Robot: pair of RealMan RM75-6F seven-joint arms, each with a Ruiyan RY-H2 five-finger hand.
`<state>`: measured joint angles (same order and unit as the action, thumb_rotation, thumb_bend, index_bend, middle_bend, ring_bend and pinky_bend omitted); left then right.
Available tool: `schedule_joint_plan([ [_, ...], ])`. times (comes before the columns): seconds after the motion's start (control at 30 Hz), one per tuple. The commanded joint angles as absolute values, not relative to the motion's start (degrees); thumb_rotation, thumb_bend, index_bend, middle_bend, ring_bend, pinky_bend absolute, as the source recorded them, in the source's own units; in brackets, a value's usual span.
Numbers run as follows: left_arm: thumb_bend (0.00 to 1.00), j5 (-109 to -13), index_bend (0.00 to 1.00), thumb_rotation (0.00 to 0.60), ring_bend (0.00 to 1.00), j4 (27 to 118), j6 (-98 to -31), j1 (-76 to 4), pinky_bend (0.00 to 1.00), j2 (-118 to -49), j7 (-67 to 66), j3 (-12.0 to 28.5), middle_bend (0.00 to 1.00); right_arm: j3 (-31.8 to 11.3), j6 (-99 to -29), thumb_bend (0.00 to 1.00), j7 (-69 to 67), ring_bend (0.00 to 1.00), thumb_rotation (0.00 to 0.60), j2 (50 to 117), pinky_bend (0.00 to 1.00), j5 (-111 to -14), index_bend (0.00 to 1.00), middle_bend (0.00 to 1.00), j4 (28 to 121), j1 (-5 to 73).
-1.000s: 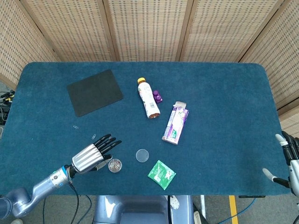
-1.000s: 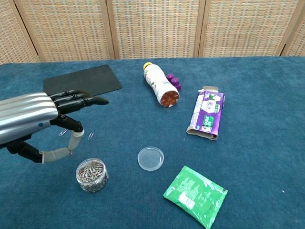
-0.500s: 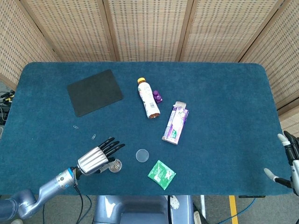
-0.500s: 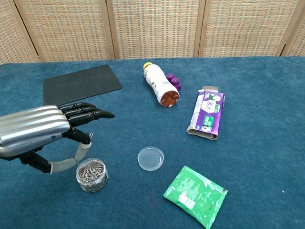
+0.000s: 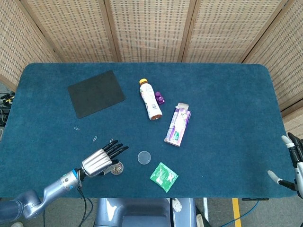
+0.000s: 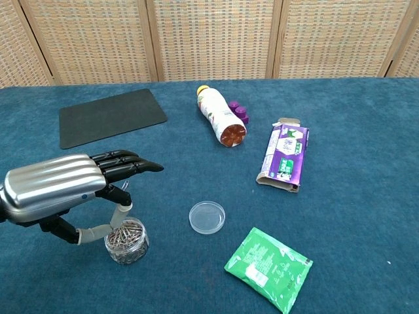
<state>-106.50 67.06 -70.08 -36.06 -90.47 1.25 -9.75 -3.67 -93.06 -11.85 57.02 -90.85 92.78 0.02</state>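
Observation:
My left hand (image 5: 102,159) (image 6: 72,191) hovers flat, palm down, over a small clear jar of paper clips (image 6: 126,240) (image 5: 117,168). Its fingers point right and its thumb hangs down to the jar's rim; it holds nothing. The jar's clear round lid (image 6: 207,217) (image 5: 144,157) lies on the cloth just right of the jar. My right hand (image 5: 293,163) shows only at the right edge of the head view, off the table's corner, fingers apart and empty.
A green sachet (image 6: 268,267) lies front right of the lid. A purple carton (image 6: 284,159), a lying bottle (image 6: 217,120) and purple caps (image 6: 237,111) sit mid-table. A black mat (image 6: 109,116) lies at the back left. Loose paper clips (image 5: 95,138) lie near my left hand.
My left hand has come down and moved slightly right, its thumb now at the jar's rim. The right hand has barely moved.

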Motion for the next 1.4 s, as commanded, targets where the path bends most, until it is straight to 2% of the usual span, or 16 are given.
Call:
schedule_joint_plan([
  [0.03,0.32,-106.5,0.45,0.6,0.0,66.9,-70.2,-36.0,0.0,-90.6,1.3,-9.7,0.0,-3.7,-93.2,0.0,-12.0,0.0,0.6,57.0,0.0,-90.9,0.01,0.0,92.8,0.0],
  [0.07,0.29,-106.5,0.4,0.6,0.0,67.0,-70.3,-36.0,0.0,-90.7,1.6,-9.7,0.0,-3.7,-93.2,0.0,-12.1,0.0,0.6,57.0,0.0,-91.0,0.01,0.0,92.8,0.0],
  [0.17,0.25,-106.3,0.34,0.6,0.0,67.4,-71.6,-35.9,0.0,-90.3,2.7,-9.2,0.0,-3.7,-93.4,0.0,-12.3,0.0,0.6,56.9,0.0,-90.9,0.01,0.0,92.7,-0.1],
  [0.5,0.24,-102.9,0.34,0.6,0.0,69.1,-75.3,-35.0,0.0,-85.1,4.5,-5.7,0.0,-3.7,-93.5,0.0,-12.0,0.0,0.6,57.0,0.0,-91.1,0.01,0.0,92.7,-0.1],
  [0.63,0.24,-97.2,0.37,0.6,0.0,64.2,-72.6,-34.0,0.0,-83.2,7.4,-3.9,0.0,-3.7,-93.5,0.0,-11.8,0.0,0.6,57.0,0.0,-91.1,0.01,0.0,92.8,-0.2],
  [0.8,0.24,-90.3,0.4,0.6,0.0,54.2,-66.3,-33.0,0.0,-85.0,13.5,-2.2,0.0,-3.9,-93.0,0.0,-11.3,0.0,0.6,57.2,0.0,-90.5,0.01,0.0,92.8,0.0],
  [1.07,0.24,-88.2,0.44,0.6,0.0,39.6,-60.4,-34.3,0.0,-90.8,20.4,-1.4,0.0,-4.6,-92.3,0.0,-11.8,0.0,0.6,56.8,0.0,-88.9,0.01,0.0,93.5,0.3],
  [1.27,0.24,-88.7,0.52,0.6,0.0,33.8,-57.2,-36.0,0.0,-94.1,22.5,-1.7,0.0,-4.8,-91.7,0.0,-12.2,0.0,0.6,56.7,0.0,-88.0,0.01,0.0,93.3,0.4],
  [1.4,0.25,-88.5,0.52,0.6,0.0,31.5,-55.3,-37.1,0.0,-95.8,23.0,-1.5,0.0,-5.0,-91.5,0.0,-12.1,0.0,0.6,56.7,0.0,-87.5,0.01,0.0,93.2,0.4],
])
